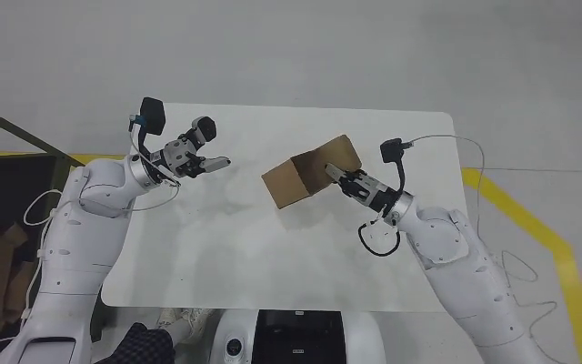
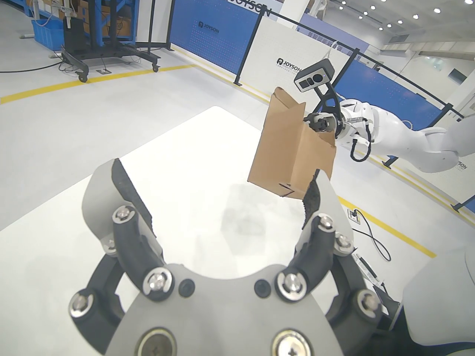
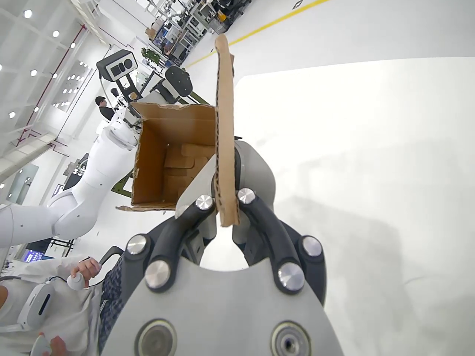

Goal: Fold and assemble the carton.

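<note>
The carton (image 1: 305, 173) is in the right gripper (image 1: 335, 173), over the table (image 1: 273, 264) right of its middle. It is brown, opened into a box shape, and tilted. In the right wrist view the gripper (image 3: 224, 190) pinches one upright wall of the carton (image 3: 174, 142), with one finger inside and one outside (folded flaps show at the far end inside). The carton seems lifted clear of the surface, with its shadow lying below it. The left gripper (image 1: 214, 147) is over the table's left part, well apart from the carton (image 2: 293, 150). Its fingers (image 2: 122, 183) are spread wide and hold nothing.
</note>
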{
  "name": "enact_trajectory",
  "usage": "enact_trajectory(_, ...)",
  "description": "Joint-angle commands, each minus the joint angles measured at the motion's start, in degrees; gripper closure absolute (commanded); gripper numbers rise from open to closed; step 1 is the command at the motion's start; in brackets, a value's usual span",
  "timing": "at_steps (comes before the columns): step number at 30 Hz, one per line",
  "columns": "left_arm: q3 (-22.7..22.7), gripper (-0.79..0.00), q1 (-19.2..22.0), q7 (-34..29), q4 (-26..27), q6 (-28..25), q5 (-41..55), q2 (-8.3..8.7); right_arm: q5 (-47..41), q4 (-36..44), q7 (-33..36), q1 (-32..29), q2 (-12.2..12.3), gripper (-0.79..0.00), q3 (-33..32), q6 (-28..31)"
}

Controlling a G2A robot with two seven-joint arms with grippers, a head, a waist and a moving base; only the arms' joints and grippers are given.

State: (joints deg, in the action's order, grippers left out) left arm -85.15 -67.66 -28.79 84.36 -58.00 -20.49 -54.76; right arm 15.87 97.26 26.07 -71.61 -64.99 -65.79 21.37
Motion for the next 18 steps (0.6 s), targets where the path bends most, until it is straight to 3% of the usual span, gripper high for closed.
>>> enact_trajectory(1,0.0,-0.785,0.0,0.0,0.0,0.0,0.0,0.00,0.0,0.0,0.0,0.0,0.0,0.000,0.0,0.0)
enact_trajectory(8,0.0,-0.785,0.0,0.0,0.0,0.0,0.0,0.00,0.0,0.0,0.0,0.0,0.0,0.000,0.0,0.0)
enact_trajectory(11,0.0,-0.785,0.0,0.0,0.0,0.0,0.0,0.00,-1.0,-0.2,-3.6,-1.1,-0.2,0.000,-0.1,-1.6)
enact_trajectory(18,1.2,-0.785,-0.7,4.4,2.6,0.0,-3.1,-0.38,-10.4,-0.7,-8.4,-3.2,-1.3,0.000,1.2,-6.0)
